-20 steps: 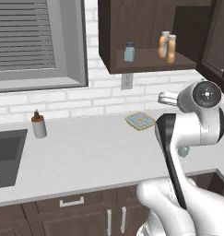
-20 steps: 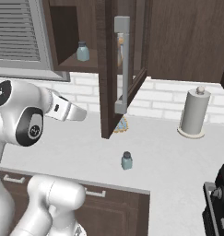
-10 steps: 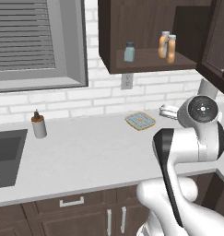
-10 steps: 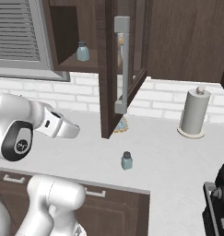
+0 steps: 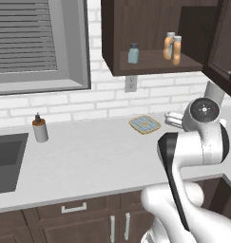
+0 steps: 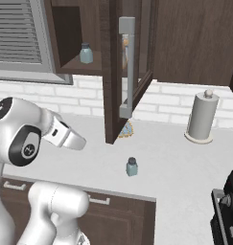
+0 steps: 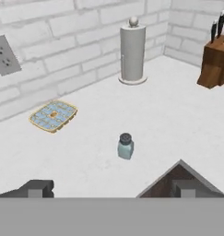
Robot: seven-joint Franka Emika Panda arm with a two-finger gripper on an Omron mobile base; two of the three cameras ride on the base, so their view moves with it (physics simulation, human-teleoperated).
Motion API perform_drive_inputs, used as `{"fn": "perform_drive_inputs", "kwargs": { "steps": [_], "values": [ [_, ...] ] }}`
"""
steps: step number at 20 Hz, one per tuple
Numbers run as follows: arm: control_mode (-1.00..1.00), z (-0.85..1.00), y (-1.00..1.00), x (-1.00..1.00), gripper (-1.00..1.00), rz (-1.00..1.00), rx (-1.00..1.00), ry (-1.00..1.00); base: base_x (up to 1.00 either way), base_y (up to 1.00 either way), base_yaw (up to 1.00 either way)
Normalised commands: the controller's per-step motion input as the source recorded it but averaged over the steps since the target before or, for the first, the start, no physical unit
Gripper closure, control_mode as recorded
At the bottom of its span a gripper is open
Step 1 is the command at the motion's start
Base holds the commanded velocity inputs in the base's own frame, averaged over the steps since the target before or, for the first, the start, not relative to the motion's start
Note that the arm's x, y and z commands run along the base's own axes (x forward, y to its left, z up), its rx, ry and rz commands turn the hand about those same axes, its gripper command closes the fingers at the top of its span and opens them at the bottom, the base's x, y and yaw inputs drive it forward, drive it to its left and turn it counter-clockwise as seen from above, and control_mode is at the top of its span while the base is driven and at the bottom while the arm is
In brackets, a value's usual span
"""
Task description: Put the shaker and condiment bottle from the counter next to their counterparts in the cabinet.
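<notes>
Shaker [image 7: 125, 146] stands upright on the counter [image 7: 178, 120], alone and well clear of anything else; in the right base view it [image 6: 132, 167] sits in front of the open cabinet door [image 6: 125, 67], near the counter's front edge. Taking this shaker as the landmark: the gripper [image 7: 109, 186] hovers on the near side of it, above the counter, its two fingertips [image 7: 37, 188] spread wide apart with nothing between them and not touching the shaker. Beyond the shaker to the left, near the brick wall, lies a blue and yellow trivet [image 7: 53, 115], flat on the counter. Beyond it and slightly right, against the wall, stands a paper towel roll [image 7: 132, 53] on its holder. Far right of the shaker, by the corner, is a knife block [image 7: 215, 62].

Up above, the cabinet [image 5: 150, 28] is open. On its shelf a second shaker [image 5: 133, 53] stands toward the left, and two orange bottles [image 5: 172, 47] stand close together toward the right, one just in front of the other. Whether they touch cannot be told.

Far left of the counter shaker, beside the sink [image 5: 5, 159], stands a pump dispenser [image 5: 39, 129].
</notes>
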Motion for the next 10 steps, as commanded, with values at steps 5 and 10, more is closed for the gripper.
{"fn": "perform_drive_inputs", "kwargs": {
  "steps": [5,10],
  "values": [
    [-1.0,-0.6,-0.27,0.04,-1.0,-0.18,0.0,-0.1,0.0,0.0,0.0],
    [-1.0,-0.46,-0.38,0.18,-1.0,-0.13,0.04,-0.02,0.0,0.0,0.0]
  ]
}}
